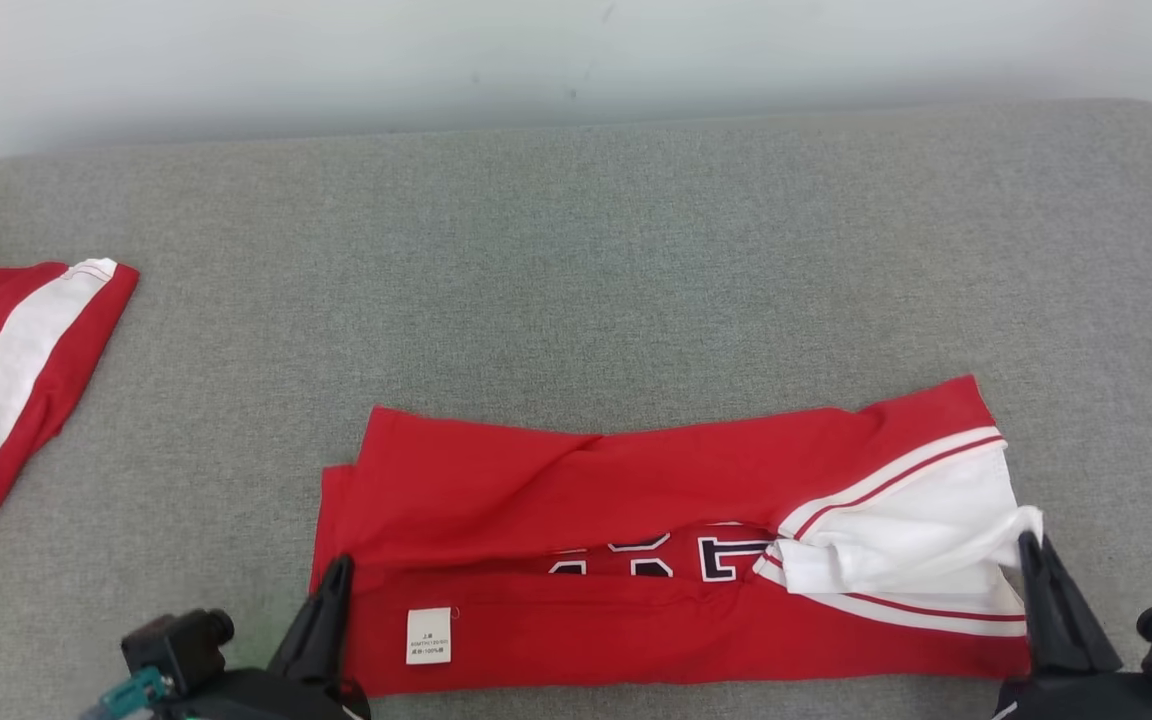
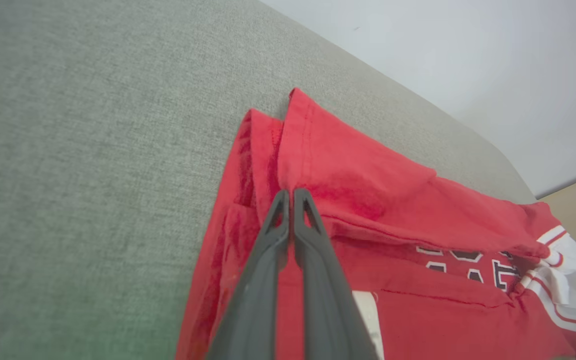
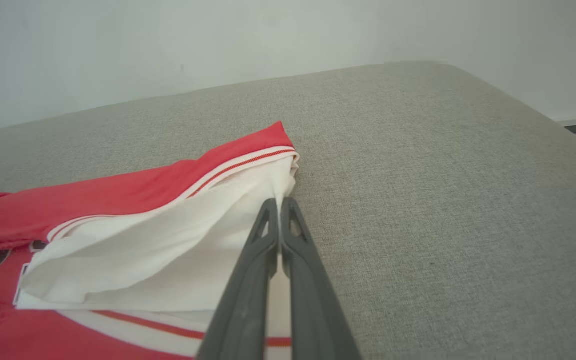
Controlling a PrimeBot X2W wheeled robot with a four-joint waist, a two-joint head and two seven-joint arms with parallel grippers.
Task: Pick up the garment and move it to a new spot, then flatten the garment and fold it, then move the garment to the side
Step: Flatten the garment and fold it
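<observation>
bench (image 1: pixel 576 250): grey woven upholstery, padded, rounded far corner; pale plain wall (image 1: pixel 576 50) behind it.
garment (image 1: pixel 576 480): red knit jersey, soft and matte, lying as a long band along the near edge of the bench, between the two claws.
folds: far and near long edges both turned in toward the middle, leaving a narrow gap; creased, left end shows stacked hems with stitching.
sleeve end (image 1: pixel 916 520): white cloth at the robot's right end, edged with red-and-white striped trim, rumpled and lifted in a peak.
lettering (image 1: pixel 656 555): dark block characters with white outline in the gap between the folds (mostly covered, can't read).
tag (image 1: pixel 428 635): small white rectangular care label on the near flap, near the left end; print too small to read.
left claw (image 1: pixel 339 565): dark fingers pressed together, pinching a red layer at the garment's left end; tips (image 2: pixel 290 192) sit right at the fold.
right claw (image 1: pixel 1028 545): fingers pressed together, pinching the raised white sleeve cloth; tips (image 3: pixel 279 202) sit at its corner.
second garment (image 1: pixel 16 370): red with a broad white stripe, at the bench's left edge, well apart.
</observation>
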